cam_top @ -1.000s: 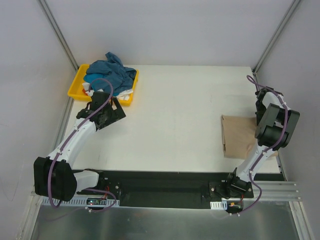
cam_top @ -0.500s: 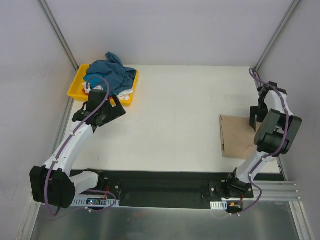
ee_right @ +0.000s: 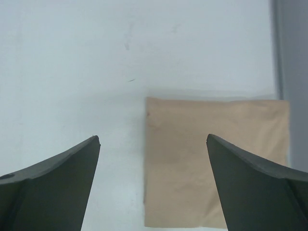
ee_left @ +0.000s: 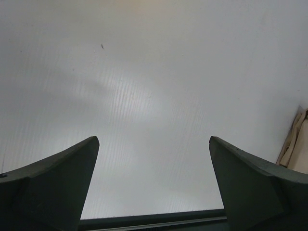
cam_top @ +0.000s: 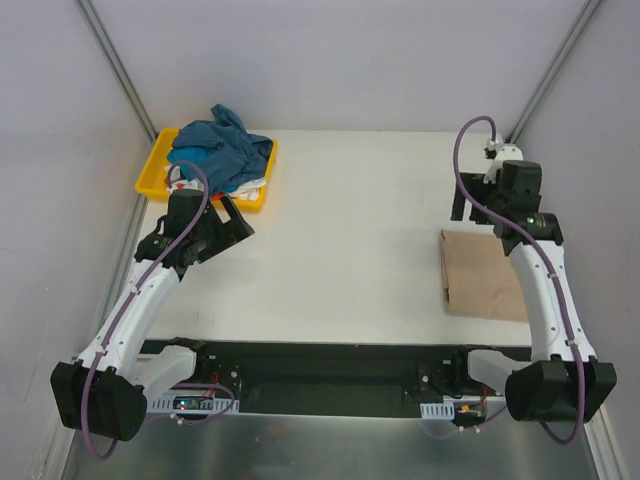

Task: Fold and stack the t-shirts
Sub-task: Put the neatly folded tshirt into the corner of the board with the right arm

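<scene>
Since a second ago my right arm has swung off the beige t-shirt and stretched out over its far edge, while my left arm has shifted its elbow and left its fingers about where they were. My right gripper hangs with its fingers spread wide and nothing between them. The beige t-shirt lies beneath them as a flat, squared rectangle on the table, nearer one finger than the other, and I am not touching it. My left gripper is likewise spread and empty, with only bare tabletop between its fingers. The yellow tray sits close behind those fingers rather than ahead of them, so my left wrist camera does not see it. A crumpled teal t-shirt is heaped in the tray, spilling over the far rim, with some white cloth under it (any other colours down there are too small for me to name). I judge the task is early: one shirt looks folded and set down as the base of the stack. The heap in the tray is untouched, each piece yet to be lifted out, folded, and laid on the beige one.
</scene>
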Controlling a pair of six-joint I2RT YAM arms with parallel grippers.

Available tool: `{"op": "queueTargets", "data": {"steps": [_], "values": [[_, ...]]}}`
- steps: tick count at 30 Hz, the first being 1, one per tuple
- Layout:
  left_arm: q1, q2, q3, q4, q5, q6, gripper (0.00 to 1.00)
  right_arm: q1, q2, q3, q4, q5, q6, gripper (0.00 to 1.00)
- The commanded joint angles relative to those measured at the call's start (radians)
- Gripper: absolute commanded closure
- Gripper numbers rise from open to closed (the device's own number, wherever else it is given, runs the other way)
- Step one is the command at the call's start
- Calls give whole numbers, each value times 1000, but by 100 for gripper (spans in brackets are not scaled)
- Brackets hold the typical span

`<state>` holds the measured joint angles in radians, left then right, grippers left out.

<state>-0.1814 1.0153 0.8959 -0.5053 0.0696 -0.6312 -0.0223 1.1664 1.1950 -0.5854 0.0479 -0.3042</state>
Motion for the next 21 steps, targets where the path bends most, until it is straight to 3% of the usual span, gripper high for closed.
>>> {"op": "queueTargets", "data": {"steps": [1,5,9,21], "values": [[7,-55,-40,-48,1,-25,1,93,-100,-155,177,-132,103,3],[7,-87,-77,-55,-22,-33,1,154,-174,-273,222,-181,169,3],[7,-109,-115,-53,-94,-47,1,157,-243,-448,412,-318,237,3],[7,-202,-175,-21,-171,-39,1,156,-315,-658,616,-144,257,3]]}}
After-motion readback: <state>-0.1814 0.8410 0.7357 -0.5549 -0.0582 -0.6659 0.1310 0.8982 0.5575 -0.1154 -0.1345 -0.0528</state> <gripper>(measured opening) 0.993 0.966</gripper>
